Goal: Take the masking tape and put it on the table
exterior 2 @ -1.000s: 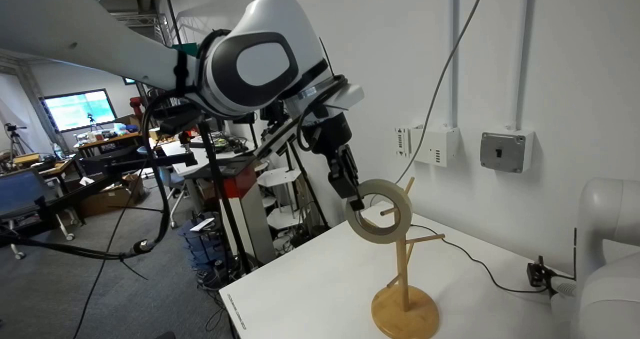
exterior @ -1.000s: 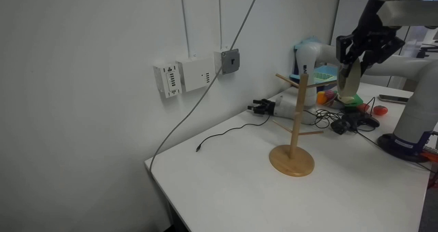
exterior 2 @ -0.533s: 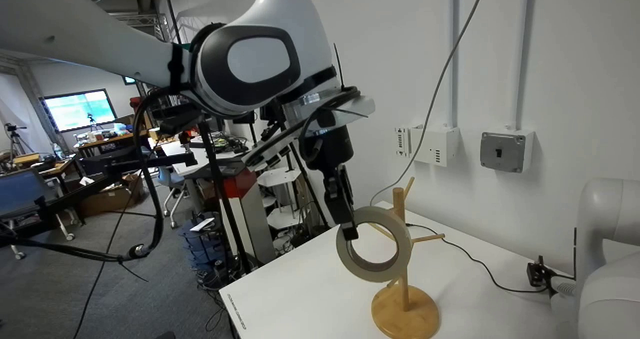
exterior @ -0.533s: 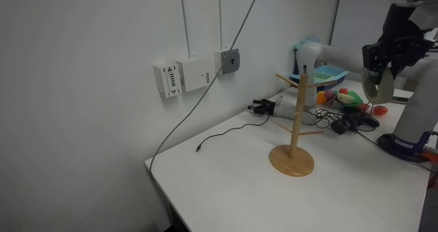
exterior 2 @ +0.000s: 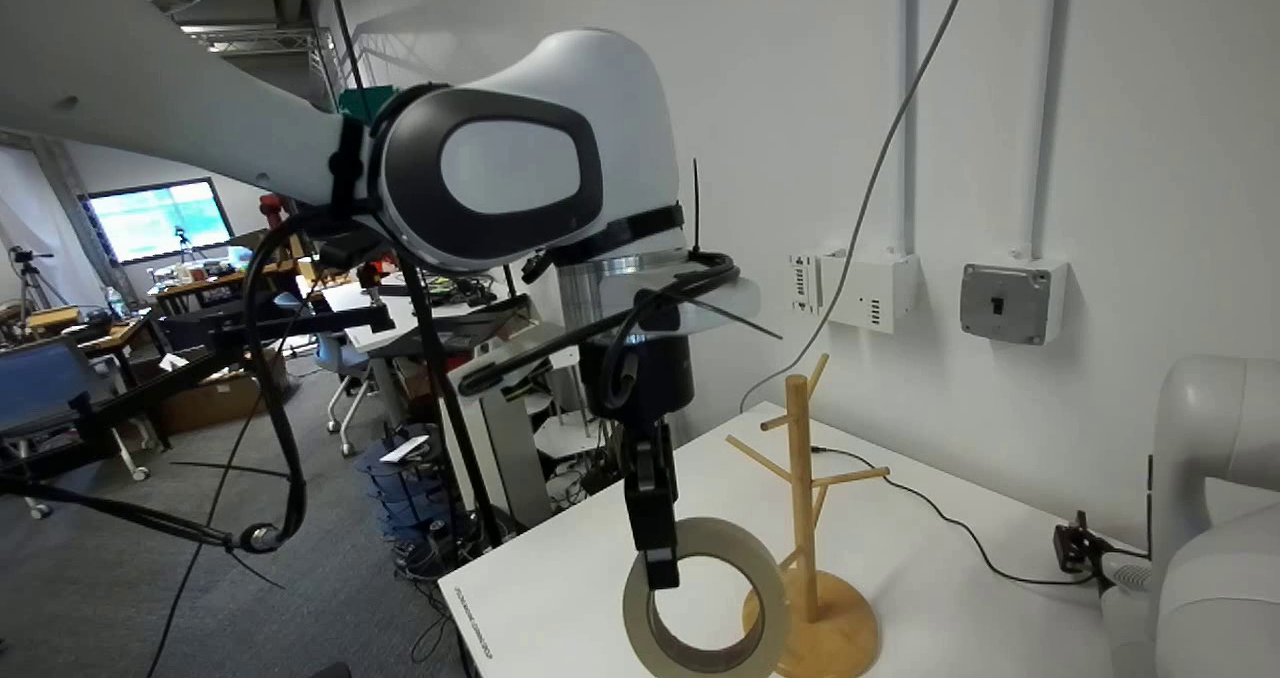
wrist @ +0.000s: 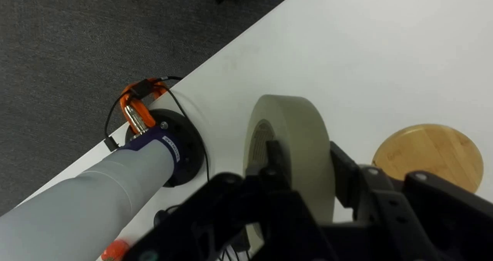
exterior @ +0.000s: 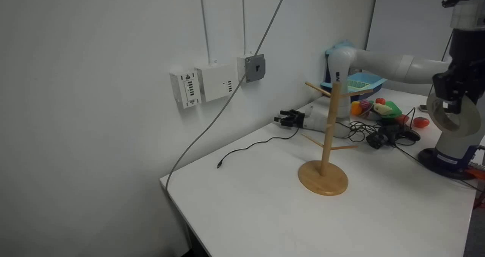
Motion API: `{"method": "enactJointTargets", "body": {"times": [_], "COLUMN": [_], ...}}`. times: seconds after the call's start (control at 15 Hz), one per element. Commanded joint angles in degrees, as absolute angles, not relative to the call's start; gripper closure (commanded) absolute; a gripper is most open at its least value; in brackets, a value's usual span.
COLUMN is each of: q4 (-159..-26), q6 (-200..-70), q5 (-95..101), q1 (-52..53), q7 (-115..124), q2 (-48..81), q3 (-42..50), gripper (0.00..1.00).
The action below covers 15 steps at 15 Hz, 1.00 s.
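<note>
The masking tape (exterior: 470,121) is a wide cream roll held on edge. It also shows in an exterior view (exterior 2: 773,603) and in the wrist view (wrist: 308,138). My gripper (wrist: 304,149) is shut on the roll's wall, with one finger inside the hole and one against the outer side. The gripper shows in both exterior views (exterior: 467,102) (exterior 2: 662,566), pointing down, the tape hanging from its fingertips. The tape is in the air above the white table (exterior: 265,207), apart from the wooden stand (exterior: 323,175). Part of the roll is hidden behind the gripper.
The stand's pegs and round base (wrist: 427,153) are near the tape. A second white robot arm (wrist: 96,199) stands on the table, its base (exterior: 447,160) at the edge. Toy fruit (exterior: 420,122), a black controller (exterior: 394,133), cables and a blue basket (exterior: 363,83) lie beyond.
My gripper has carried the tape down and away from the stand's upper pegs, to the right in an exterior view. The gripper has turned from tilted to nearly upright. It keeps its hold.
</note>
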State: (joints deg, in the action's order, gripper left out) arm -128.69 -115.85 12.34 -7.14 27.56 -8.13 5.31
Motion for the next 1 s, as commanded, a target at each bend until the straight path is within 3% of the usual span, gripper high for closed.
{"method": "enactJointTargets", "body": {"times": [0.0,0.4,0.93], "q4": [-135.64,-144.30,-145.22], "q6": [-119.06,-131.32,-140.34], "q5": [14.84,16.62,15.83], "q1": [-7.67,-7.95,-8.59], "q7": [23.63,20.52,20.24], "q2": [-11.71,-12.02,-10.14], "q3": [5.20,5.21,5.29], "gripper": [0.92,0.92,0.92]}}
